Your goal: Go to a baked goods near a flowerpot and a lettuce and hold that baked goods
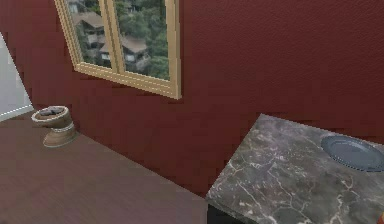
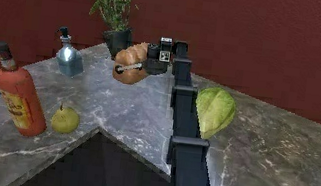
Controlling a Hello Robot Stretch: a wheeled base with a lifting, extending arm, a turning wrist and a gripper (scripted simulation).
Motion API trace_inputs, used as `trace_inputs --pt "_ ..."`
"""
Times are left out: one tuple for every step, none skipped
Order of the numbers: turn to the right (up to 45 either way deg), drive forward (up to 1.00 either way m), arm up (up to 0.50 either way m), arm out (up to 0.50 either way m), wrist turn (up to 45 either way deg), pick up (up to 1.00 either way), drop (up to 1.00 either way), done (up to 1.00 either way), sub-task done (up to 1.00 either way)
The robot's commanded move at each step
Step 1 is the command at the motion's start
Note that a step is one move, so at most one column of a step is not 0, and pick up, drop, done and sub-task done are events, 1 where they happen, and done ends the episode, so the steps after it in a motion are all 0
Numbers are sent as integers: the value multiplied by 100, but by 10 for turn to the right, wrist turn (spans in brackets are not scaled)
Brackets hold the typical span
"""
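Note:
A brown, loaf-like baked good [image 2: 130, 57] lies on the marble counter [image 2: 127, 107] in the arm side view. Just behind it stands a dark flowerpot [image 2: 115, 40] with a leafy green plant. A pale green lettuce [image 2: 215, 110] rests to the right, beside the dark arm bar [image 2: 186, 134]. The gripper [image 2: 144, 65] is at the baked good's right side. With the loaf on the counter at its far end, I cannot tell whether it holds anything.
On the counter's left are a red bottle [image 2: 19, 95], a yellow-green fruit [image 2: 64, 120] and a silvery blue bottle [image 2: 69, 55]. The forward view has a window [image 1: 125, 40] in a dark red wall, a grey plate [image 1: 352, 152] on the counter corner, and a pale bowl-shaped thing [image 1: 54, 124] on the floor.

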Motion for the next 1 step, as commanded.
trace_inputs --pt "0 0 0 0 0 100 0 0 0"
